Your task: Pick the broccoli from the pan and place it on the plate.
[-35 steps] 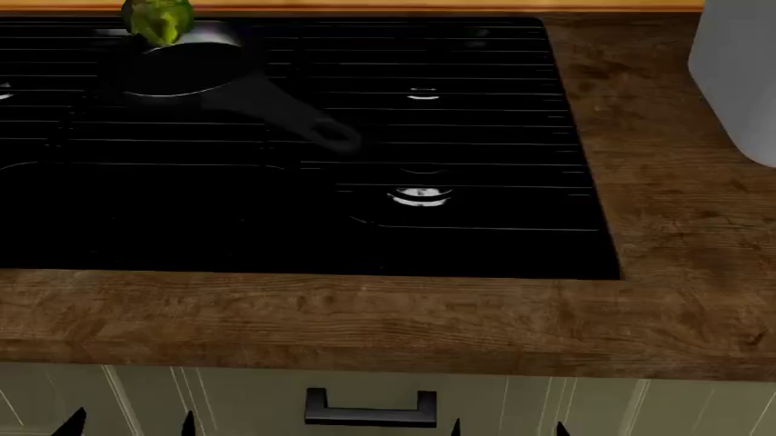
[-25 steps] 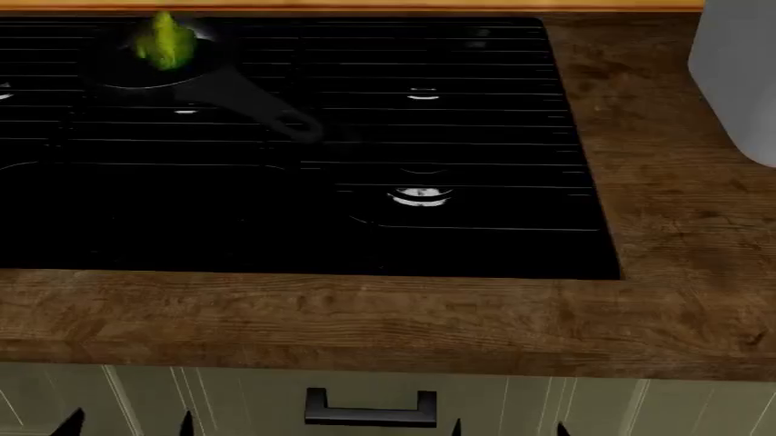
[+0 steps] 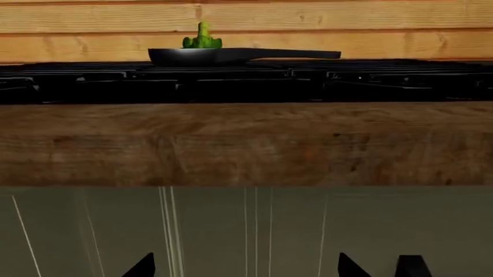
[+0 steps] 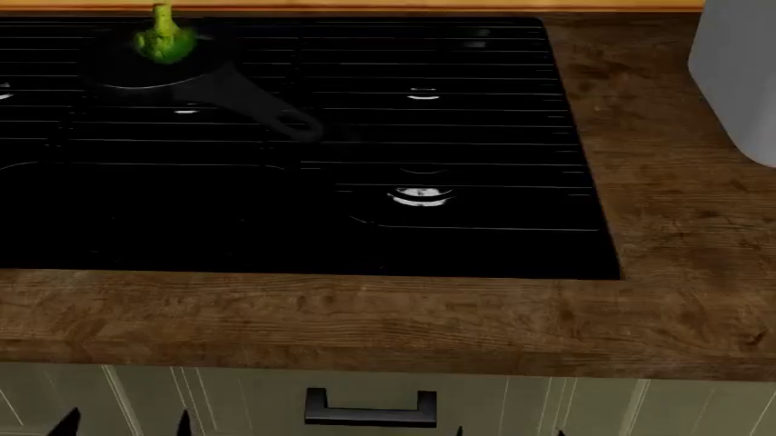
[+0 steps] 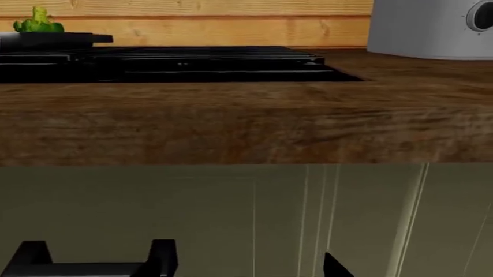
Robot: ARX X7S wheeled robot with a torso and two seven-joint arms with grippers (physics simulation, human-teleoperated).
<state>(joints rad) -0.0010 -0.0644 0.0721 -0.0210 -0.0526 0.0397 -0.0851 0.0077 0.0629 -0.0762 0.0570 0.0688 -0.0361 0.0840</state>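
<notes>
Plainly the task stands at its very start, as I judge it: nothing is grasped and both arms hang low in front of the cabinet, below the edge of the wooden countertop. Sunk into that countertop is the black gas hob, its grates running across most of the head view, and at the far right stands a pale grey appliance with a round dial visible in the right wrist view. Under the counter edge a cream drawer front carries a dark handle. On the hob's far left corner sits the pan, black and shallow, its long handle pointing toward the hob's middle and ending in a hole. Inside it, toward the far side, stands the broccoli, stalk up, the only thing the pan holds; the left wrist view shows it rising above the rim. The plate appears in none of the views, so where it lies cannot be told. Of the left gripper only two dark fingertips show, well apart with nothing between them, so it reads as wide open and empty. Of the right gripper two dark tips show, well apart, so it reads as open too. The next move, I reckon, calls for raising the left arm above the counter and reaching far over the hob to come down on the floret.
</notes>
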